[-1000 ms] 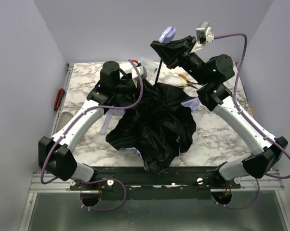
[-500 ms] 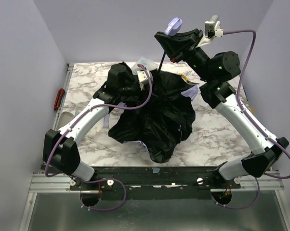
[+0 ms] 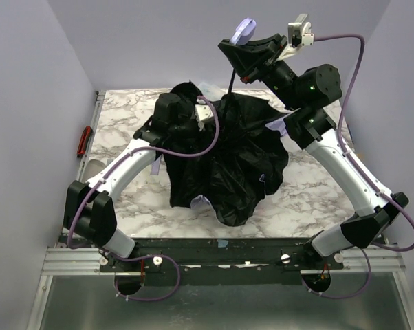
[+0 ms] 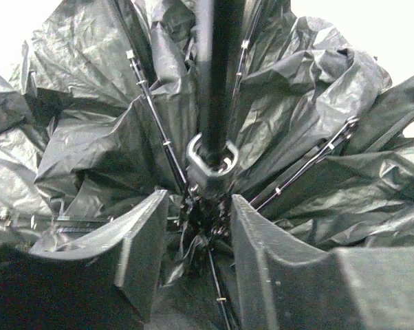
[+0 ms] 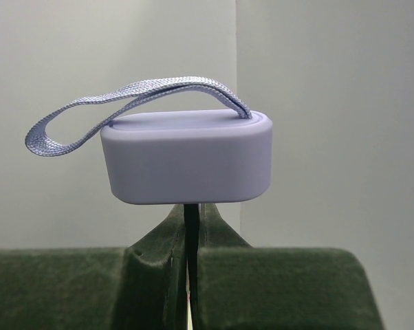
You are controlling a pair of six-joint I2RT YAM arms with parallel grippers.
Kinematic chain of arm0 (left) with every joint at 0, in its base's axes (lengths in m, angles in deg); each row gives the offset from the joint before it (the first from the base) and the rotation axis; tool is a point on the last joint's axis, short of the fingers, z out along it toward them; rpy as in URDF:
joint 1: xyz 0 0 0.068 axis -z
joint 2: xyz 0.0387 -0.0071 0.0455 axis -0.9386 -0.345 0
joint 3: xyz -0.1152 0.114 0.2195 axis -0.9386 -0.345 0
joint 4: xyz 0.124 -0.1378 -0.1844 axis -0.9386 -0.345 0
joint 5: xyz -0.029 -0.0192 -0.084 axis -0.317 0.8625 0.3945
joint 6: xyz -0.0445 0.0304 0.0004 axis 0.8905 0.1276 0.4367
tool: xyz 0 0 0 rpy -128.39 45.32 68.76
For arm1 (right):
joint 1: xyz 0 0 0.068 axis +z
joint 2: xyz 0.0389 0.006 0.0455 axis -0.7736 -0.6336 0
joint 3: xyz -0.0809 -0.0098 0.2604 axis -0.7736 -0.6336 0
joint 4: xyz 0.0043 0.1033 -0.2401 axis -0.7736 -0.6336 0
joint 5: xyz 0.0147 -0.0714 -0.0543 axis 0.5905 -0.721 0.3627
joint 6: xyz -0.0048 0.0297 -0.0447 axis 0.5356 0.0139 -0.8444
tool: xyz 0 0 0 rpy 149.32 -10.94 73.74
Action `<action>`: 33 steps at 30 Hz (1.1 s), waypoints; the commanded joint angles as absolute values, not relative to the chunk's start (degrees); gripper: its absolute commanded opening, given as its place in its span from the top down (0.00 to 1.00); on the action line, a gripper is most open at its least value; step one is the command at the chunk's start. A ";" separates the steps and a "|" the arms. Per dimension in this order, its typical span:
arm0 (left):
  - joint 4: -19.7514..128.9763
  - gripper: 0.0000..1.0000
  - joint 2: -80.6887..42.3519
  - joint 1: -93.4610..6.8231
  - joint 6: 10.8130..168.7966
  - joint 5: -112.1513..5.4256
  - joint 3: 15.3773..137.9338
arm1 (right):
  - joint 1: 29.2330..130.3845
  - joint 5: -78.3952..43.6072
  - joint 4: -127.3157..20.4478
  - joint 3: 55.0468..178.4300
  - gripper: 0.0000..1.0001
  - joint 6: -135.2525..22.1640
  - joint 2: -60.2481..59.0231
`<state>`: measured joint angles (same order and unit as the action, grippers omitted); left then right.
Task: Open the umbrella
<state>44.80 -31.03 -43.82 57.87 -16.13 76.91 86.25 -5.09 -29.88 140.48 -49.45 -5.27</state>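
The right hand [image 5: 191,230] has carried the handle [image 5: 186,157] a little higher, its fingers pressed together on the thin shaft [image 3: 232,77] just under the handle. Down that shaft, the left hand [image 4: 197,203] has let go within the last second. Its fingers now stand spread either side of the sliding collar [image 4: 210,161] and seem not to touch it. The umbrella [image 3: 227,165] hangs from the shaft over the worktop [image 3: 121,117], its black fabric more spread out but slack. It looks unlocked, so the collar probably needs another push.

The umbrella [image 3: 227,165] is lifted higher now and spread wider toward the back. The left gripper [image 4: 197,220] has opened around the shaft [image 4: 217,69].
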 commanded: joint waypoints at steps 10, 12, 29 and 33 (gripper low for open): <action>39.14 0.39 -22.57 -45.47 58.10 -2.64 82.68 | 86.62 1.54 -25.28 133.29 0.99 -47.72 -0.33; 33.80 0.39 -23.30 -45.47 53.95 -0.17 85.73 | 86.62 2.03 -24.94 132.37 0.99 -47.69 -0.18; 24.61 0.65 -29.65 -43.46 46.49 4.94 89.23 | 86.63 9.72 -24.19 136.78 0.99 -41.82 -1.92; 25.86 0.70 -30.62 -43.32 46.83 5.07 89.39 | 86.63 11.85 -23.77 137.50 0.99 -39.33 -2.55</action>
